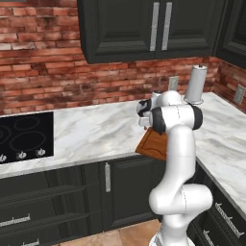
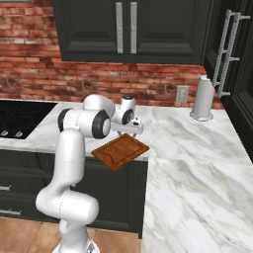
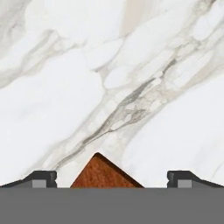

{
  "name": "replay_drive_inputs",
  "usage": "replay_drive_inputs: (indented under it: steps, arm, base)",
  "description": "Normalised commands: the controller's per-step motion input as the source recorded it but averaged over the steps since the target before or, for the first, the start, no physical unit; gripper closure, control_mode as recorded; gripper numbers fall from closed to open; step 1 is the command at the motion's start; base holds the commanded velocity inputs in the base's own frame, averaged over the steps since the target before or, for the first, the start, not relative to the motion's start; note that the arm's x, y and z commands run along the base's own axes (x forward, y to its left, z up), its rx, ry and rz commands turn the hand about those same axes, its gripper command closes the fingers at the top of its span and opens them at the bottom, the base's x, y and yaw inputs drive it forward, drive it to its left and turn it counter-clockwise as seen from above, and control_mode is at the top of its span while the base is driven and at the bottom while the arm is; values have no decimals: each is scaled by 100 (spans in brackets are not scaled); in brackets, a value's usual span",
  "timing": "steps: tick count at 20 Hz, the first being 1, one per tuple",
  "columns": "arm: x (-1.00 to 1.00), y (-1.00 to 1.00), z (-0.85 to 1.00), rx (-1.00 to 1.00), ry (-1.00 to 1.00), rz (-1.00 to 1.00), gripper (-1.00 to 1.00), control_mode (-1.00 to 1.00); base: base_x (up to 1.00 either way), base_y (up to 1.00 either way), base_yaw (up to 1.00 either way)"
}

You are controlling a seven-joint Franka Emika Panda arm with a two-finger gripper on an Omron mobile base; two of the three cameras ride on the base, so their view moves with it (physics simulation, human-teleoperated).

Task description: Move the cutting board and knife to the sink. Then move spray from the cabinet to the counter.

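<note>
The reddish-brown cutting board (image 2: 120, 151) lies flat on the white marble counter (image 2: 197, 163), at its front edge near the inner corner. In the left base view my arm covers part of the cutting board (image 1: 151, 144). My gripper (image 2: 130, 131) hangs over the board's far corner, pointing down. In the hand view the gripper (image 3: 111, 179) is open and empty, and that corner of the cutting board (image 3: 105, 173) shows between its fingertips (image 3: 41, 178) over the counter (image 3: 65, 87). The knife, sink and spray are out of view.
A black glass cooktop (image 1: 24, 137) is set into the counter at the left. A tall steel cylinder (image 2: 202, 99) stands at the back right by a wall outlet (image 2: 182, 94). A panelled double-door cabinet (image 1: 144, 29) hangs above the brick wall.
</note>
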Motion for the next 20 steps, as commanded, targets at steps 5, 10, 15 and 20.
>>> replay_drive_inputs:
  steps: [5, 10, 15, 20]
  arm:
    - [41, 9, 25, 0, 0, 0, -100, -100]
    - [25, 12, 52, 0, 0, 0, -100, -100]
    - [-14, 24, 60, 0, -3, 0, -100, -100]
    - [-77, 9, 61, 0, -7, -3, -100, -100]
  base:
    - [0, 0, 0]
    - [0, 0, 0]
    - [0, 0, 0]
    - [0, 0, 0]
